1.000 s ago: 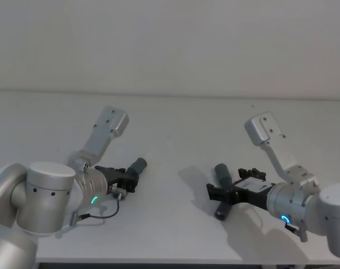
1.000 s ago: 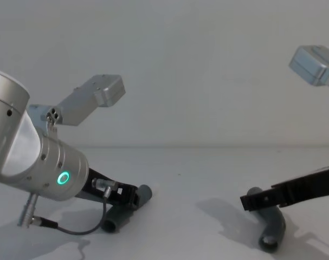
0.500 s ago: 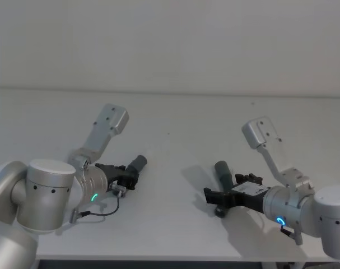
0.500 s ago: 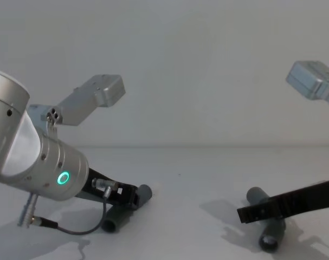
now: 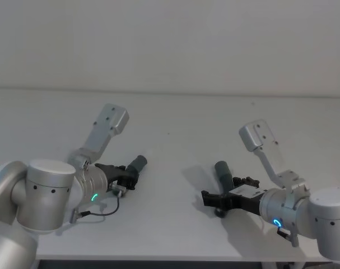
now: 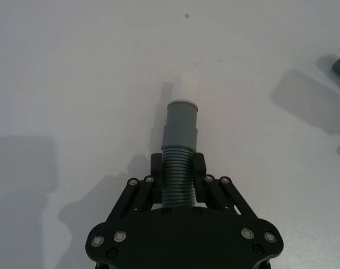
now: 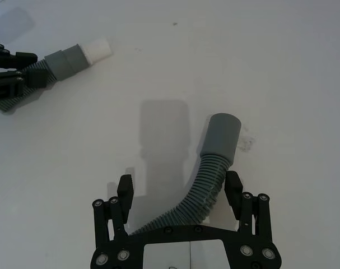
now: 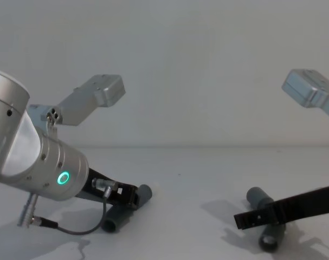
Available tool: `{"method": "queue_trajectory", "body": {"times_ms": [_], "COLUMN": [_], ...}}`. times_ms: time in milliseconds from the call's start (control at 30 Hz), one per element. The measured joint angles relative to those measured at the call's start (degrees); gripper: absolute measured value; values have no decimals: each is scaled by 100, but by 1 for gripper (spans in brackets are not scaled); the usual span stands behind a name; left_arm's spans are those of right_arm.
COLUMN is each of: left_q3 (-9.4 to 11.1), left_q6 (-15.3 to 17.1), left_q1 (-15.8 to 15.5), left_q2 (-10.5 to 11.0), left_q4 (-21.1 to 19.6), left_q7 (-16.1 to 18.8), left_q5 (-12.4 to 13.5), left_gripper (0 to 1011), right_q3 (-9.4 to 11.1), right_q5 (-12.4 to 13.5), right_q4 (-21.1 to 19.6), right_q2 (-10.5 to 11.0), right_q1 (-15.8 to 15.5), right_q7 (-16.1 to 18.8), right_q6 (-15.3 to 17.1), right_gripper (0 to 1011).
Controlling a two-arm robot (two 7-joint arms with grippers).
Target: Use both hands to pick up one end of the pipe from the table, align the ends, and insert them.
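Two dark grey pipe pieces lie on the white table. The left piece points its white-tipped end away from my left gripper, which is shut on its ribbed middle. The right piece is bent, with a smooth grey cuff at its far end. My right gripper is open and low over it, one finger on each side of the ribbed middle, which sits nearer one finger. In the chest view the right gripper crosses in front of that piece.
The two pieces lie well apart, with bare table between them. The table's front edge runs close below both arms. The right wrist view also catches the left gripper and its piece farther off.
My right gripper has come down and slid nearer along the right piece, still open. The left gripper and its piece have not moved.
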Motion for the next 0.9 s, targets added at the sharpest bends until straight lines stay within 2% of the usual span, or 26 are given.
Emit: {"method": "queue_trajectory", "body": {"times_ms": [433,667,700,767,800,867,900], "left_q3": [0,0,0,0,0,0,0], "left_q6": [0,0,0,0,0,0,0], "left_q1": [0,0,0,0,0,0,0], "left_q2": [0,0,0,0,0,0,0], "left_q4": [0,0,0,0,0,0,0], "left_q7": [0,0,0,0,0,0,0], "left_q5": [0,0,0,0,0,0,0], "left_gripper": [301,301,301,301,301,301,301], "right_q3": [22,27,28,29,30,31,31], "right_q5": [-36,-43,-45,-46,-47,-48,-49], "right_q4": [58,70,72,74,76,77,78], "right_q2": [-48,-59,-61,-62,-63,-64,-65], "right_q1": [-2,-5,-6,-6,-7,-8,-7], "right_q7": [20,25,26,27,28,28,28], "right_q6": [-21,-26,-27,-28,-29,-30,-31], "right_gripper": [1001,873,822,792,738,691,631]}}
